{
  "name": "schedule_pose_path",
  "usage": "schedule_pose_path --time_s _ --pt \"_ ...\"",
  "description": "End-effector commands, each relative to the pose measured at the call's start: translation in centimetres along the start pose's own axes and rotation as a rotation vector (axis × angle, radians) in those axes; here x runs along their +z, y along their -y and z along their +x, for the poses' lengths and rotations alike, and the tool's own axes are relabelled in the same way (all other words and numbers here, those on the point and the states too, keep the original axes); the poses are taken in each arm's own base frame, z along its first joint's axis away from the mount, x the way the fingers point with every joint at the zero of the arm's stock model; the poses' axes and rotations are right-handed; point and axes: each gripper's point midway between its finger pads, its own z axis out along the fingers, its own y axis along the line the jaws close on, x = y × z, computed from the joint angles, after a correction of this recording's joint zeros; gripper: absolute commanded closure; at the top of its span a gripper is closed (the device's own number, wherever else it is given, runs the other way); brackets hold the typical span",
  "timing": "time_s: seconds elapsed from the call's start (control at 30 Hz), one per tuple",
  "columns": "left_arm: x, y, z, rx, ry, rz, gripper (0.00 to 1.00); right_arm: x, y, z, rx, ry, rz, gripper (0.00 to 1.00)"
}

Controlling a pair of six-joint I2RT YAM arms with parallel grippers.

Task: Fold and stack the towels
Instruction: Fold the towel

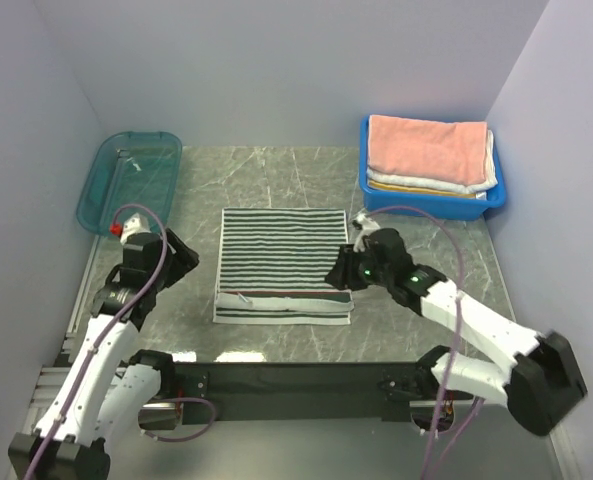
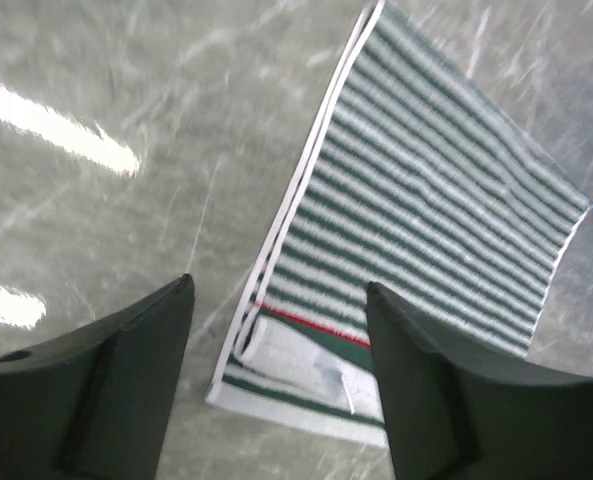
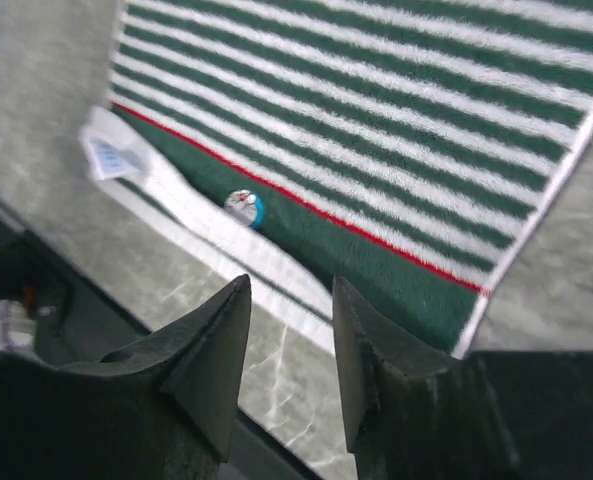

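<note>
From above, we're seeing the striped towel (image 1: 284, 265) lying folded on the table (image 1: 276, 180), with our left hand (image 1: 181, 258) hovering off its left edge and our right hand (image 1: 341, 270) at its right edge.

Left wrist: the fingers are spreading wide and gripping nothing, with the towel lying just ahead.

Right wrist: the fingers are sitting narrowly parted and pinching nothing, with the towel's hem lying just beyond them.
</note>
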Motion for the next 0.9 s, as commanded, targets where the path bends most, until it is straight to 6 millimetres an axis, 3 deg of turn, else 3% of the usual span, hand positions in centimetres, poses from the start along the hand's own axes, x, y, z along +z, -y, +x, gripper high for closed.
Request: schedule_pose_path --time_s 0.0,0.1,0.2,0.3,0.4,0.5,0.6,0.7,0.87 --pt "-2.0 1.5 -4.3 0.107 0.186 0.067 0.22 2.6 0.5 0.9 -0.05 -0.054 0.051 0.57" --pt "-3.3 1.3 -5.3 0.112 0.261 0.082 0.13 3.8 0.8 3.7 -0.059 -0.142 0.057 0.67" --pt "-4.3 0.8 -6.1 0.093 0.327 0.083 0.1 4.0 0.8 6.9 -0.09 -0.216 0.047 0.75" --pt "-5.0 0.8 -6.5 0.076 0.363 0.101 0.1 3.2 0.5 9.4 -0.114 -0.264 0.032 0.79" --pt "-5.0 0.8 -6.5 0.078 0.363 0.102 0.11 1.9 -0.6 10.6 -0.124 -0.284 -0.009 0.8" --pt "-4.6 0.9 -6.1 0.086 0.341 0.103 0.1 0.8 -1.8 10.4 -0.14 -0.275 -0.051 0.8" --pt "-4.3 1.0 -5.8 0.09 0.322 0.103 0.11 0.6 -3.3 8.9 -0.178 -0.239 -0.095 0.8" --pt "-4.3 1.1 -5.7 0.085 0.316 0.111 0.11 1.3 -5.3 6.4 -0.201 -0.19 -0.139 0.79" --pt "-4.3 1.0 -5.6 0.082 0.315 0.105 0.11 4.5 -11.3 2.1 -0.207 -0.119 -0.267 0.79"
